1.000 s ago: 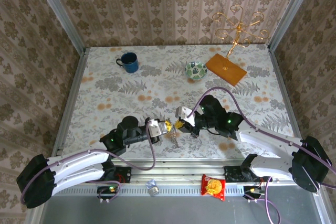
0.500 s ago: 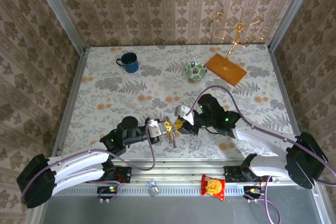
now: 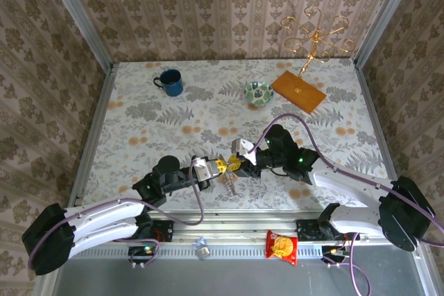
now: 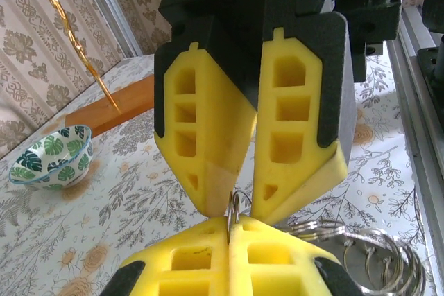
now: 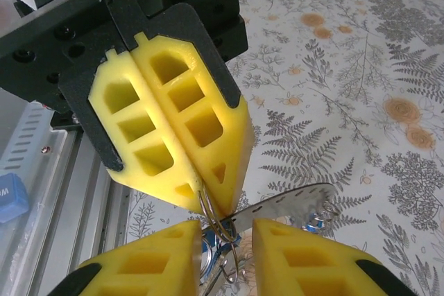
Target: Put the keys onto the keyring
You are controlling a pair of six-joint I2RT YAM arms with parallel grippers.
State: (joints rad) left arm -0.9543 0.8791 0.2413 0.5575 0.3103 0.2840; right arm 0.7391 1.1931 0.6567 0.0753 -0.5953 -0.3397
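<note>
Currently your left gripper (image 4: 229, 224) is clamped tight on the keyring (image 4: 238, 199). Just right, your right gripper (image 5: 227, 238) stands slightly parted, empty.

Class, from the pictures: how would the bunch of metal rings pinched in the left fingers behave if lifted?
The wire rings are loosely linked, so the bunch would probably dangle and swing, not hold one shape. The wire looks thin and shiny, so it might twist or slip between the left fingers. Mostly open loops, likely light.
</note>
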